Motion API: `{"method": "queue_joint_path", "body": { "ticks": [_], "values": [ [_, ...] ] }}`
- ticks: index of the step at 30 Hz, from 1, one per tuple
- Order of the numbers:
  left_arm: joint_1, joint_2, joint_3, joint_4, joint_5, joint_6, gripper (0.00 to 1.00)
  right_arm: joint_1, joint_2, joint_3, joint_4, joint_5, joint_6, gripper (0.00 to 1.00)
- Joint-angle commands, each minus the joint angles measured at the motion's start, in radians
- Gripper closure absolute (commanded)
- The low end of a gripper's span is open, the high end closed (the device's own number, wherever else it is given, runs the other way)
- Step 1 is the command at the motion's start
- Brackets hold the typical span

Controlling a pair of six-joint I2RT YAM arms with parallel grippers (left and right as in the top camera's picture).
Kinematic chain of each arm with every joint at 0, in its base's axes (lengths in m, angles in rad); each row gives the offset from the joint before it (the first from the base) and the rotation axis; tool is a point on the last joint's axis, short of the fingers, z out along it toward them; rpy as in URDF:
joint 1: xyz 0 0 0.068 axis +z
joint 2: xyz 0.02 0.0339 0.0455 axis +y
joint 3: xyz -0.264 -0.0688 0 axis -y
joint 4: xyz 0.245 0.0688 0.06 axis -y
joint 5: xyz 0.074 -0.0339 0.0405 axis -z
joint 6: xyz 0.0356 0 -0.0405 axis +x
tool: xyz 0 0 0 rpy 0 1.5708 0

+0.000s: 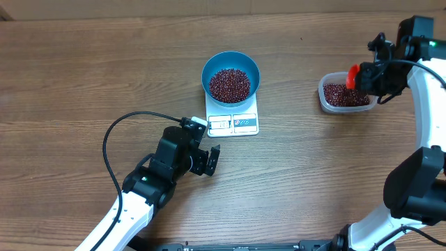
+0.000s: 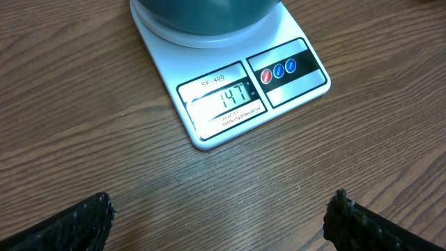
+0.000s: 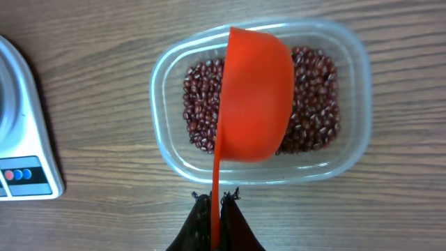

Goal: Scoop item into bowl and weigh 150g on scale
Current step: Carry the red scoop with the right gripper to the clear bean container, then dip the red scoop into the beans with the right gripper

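1. The blue bowl [image 1: 206,75] sits on the back half of the scale [image 1: 233,124]. It's got a good heap of dark red beans [image 1: 230,84] in it. The display on the scale's front edge reads 147 in the left wrist view.
2. Well off to the right of the scale is a clear tub [image 1: 323,97], with a layer of the same beans covering its bottom.
3. The right hand [image 1: 369,77] is clenched on the thin handle of a red scoop [image 1: 353,75]. The scoop hangs over the tub with its rounded back to the wrist camera, so I can't tell if there's anything in it.
4. The left hand [image 1: 209,160] is released, fingers spread wide with nothing between them. It's just in front of the scale's display edge and not touching it.
5. A black cable [image 1: 108,139] loops out over the bench [image 1: 83,56], front-left of the scale.
6. Bare wood lies between the scale and the tub, and also behind and left of the scale. The tub's far-right side is crowded by the right arm.
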Motion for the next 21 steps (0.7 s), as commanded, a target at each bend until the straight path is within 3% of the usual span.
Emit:
{"method": "queue_joint_path", "body": {
  "ticks": [1, 21],
  "values": [
    [0.004, 0.006, -0.004, 0.0, -0.007, -0.014, 0.0, 0.002, 0.0, -0.047, 0.039, -0.012, -0.005, 0.96],
    [0.004, 0.006, -0.004, 0.0, -0.007, -0.014, 0.0, 0.004, 0.001, -0.332, 0.358, -0.066, -0.005, 0.96]
  ]
}}
